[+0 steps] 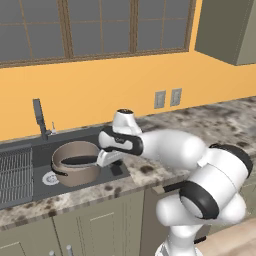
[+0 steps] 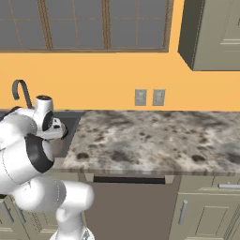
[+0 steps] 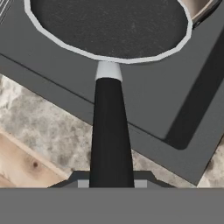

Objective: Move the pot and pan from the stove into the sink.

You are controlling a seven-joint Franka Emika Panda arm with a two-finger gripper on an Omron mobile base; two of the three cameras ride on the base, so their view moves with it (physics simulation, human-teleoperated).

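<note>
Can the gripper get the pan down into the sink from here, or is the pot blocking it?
Probably not flat: the gripper holds the pan by its handle right above the pot, which fills much of the sink. The pan would likely land in the pot.

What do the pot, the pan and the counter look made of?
Pot: likely brushed metal, matte taupe outside, paler inside. Pan: dark, grainy, maybe nonstick surface, pale rim, black handle on a silver collar. Counter: speckled grey-brown stone, granite-like, slight sheen.
</note>
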